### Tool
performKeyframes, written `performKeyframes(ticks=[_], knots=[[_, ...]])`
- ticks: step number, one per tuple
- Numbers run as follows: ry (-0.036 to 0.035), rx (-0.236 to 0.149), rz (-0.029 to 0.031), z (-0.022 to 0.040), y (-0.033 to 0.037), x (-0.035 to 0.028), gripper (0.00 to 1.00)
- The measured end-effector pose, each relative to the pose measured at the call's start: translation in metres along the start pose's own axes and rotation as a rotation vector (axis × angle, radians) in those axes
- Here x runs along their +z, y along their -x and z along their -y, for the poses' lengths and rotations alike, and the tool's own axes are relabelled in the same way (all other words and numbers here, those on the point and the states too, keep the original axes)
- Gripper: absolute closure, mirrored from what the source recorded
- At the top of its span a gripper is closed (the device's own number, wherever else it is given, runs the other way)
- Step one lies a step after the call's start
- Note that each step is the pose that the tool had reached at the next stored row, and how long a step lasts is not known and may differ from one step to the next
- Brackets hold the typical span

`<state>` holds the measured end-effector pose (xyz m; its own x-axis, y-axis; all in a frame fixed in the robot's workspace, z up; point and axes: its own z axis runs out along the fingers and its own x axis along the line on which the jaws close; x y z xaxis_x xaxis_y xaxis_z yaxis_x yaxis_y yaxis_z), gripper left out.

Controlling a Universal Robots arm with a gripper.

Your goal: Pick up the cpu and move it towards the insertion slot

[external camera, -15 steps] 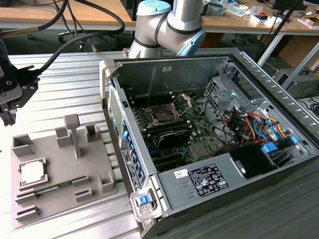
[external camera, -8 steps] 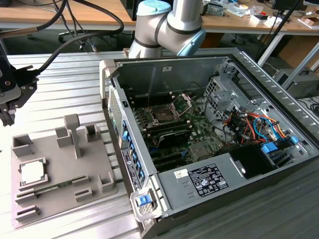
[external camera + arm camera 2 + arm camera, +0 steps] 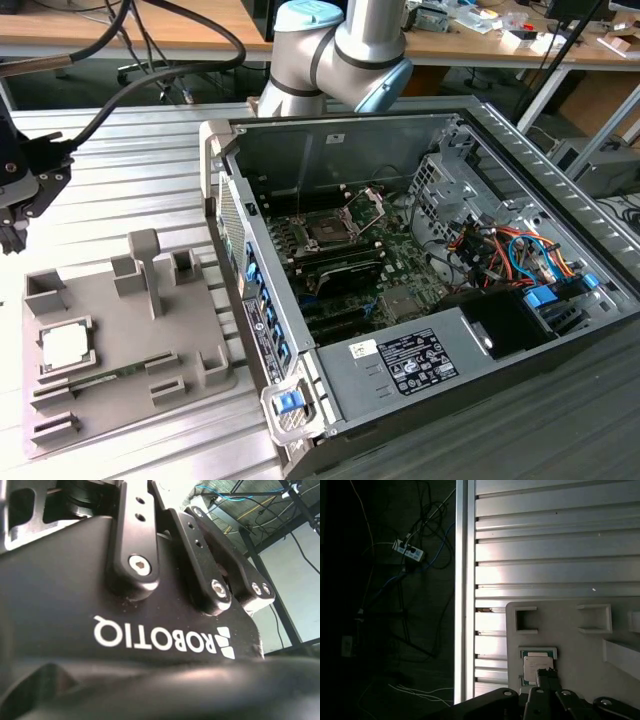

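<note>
The cpu [image 3: 65, 346] lies flat, pale top up, in a square nest at the left end of the grey fixture plate [image 3: 190, 330] on the table. It also appears in the first wrist view as the cpu [image 3: 538, 665], with part of the black gripper [image 3: 547, 680] overlapping its near edge. In the exterior view my gripper [image 3: 14, 232] hangs at the far left, above the table and apart from the chip. The insertion slot [image 3: 326, 231] sits inside the open computer case, its metal retaining plate [image 3: 371, 203] hinged up. The second wrist view shows the gripper's black body [image 3: 150, 630].
The open computer case [image 3: 560, 200] takes up the exterior view's right, with cables, drive bays and a power supply [image 3: 410, 362] inside. Upright grey blocks [image 3: 145, 265] stand on the fixture plate. The ribbed aluminium table [image 3: 555, 545] ends at an edge with floor cables beyond.
</note>
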<state>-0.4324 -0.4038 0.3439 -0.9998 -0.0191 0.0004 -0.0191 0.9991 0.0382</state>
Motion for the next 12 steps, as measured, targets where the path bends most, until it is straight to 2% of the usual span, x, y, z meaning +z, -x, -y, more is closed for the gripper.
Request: performKeyframes(ticks=[12], knots=[[0.0000, 0.000, 0.0000, -0.0001, -0.0038, 0.0004, 0.89]])
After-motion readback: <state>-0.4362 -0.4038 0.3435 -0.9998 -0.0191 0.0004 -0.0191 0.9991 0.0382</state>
